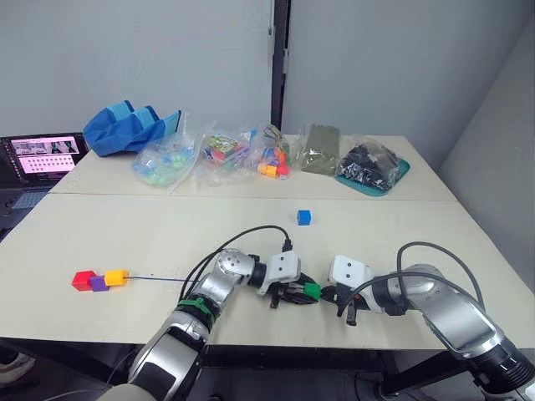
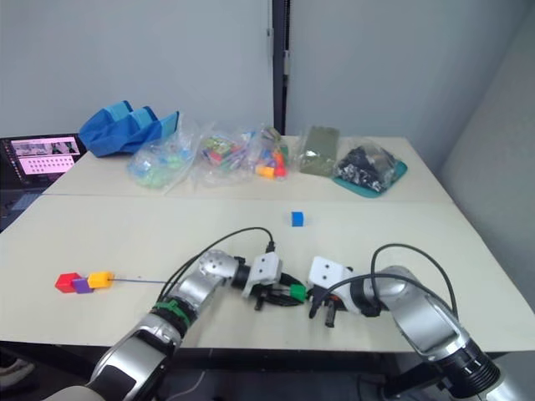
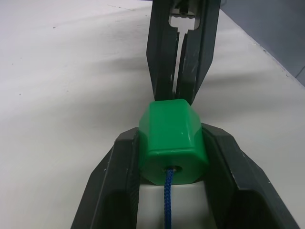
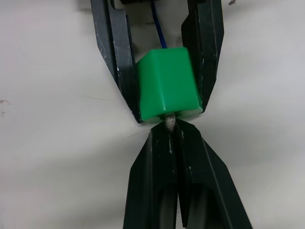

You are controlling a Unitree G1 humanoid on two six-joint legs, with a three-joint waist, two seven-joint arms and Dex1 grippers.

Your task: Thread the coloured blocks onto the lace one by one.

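Bare table (image 1: pixel 167 242) around the blue block (image 1: pixel 303 217) — bags (image 1: pixel 226 154) crowd the far edge.

Table (image 1: pixel 401 242): held block (image 1: pixel 312 290) sits near front edge, abt ctr, btwn left gripper (image 1: pixel 288 294) at its 9 o'clock & right gripper (image 1: pixel 330 294) at its 3, both touching it. Lace (image 1: pixel 155 278) runs thru it, then off toward 9 to row of three blocks (image 1: pixel 99 280), packed together, near left edge. Lone block (image 1: pixel 303 217) at 12 from held block, mid-table. Along back edge, 10 to 1 o'clock: laptop (image 1: pixel 42 156) just off the corner, fabric bundle (image 1: pixel 129 129), bags (image 1: pixel 226 154), tray (image 1: pixel 399 171) w/ a bag on it.
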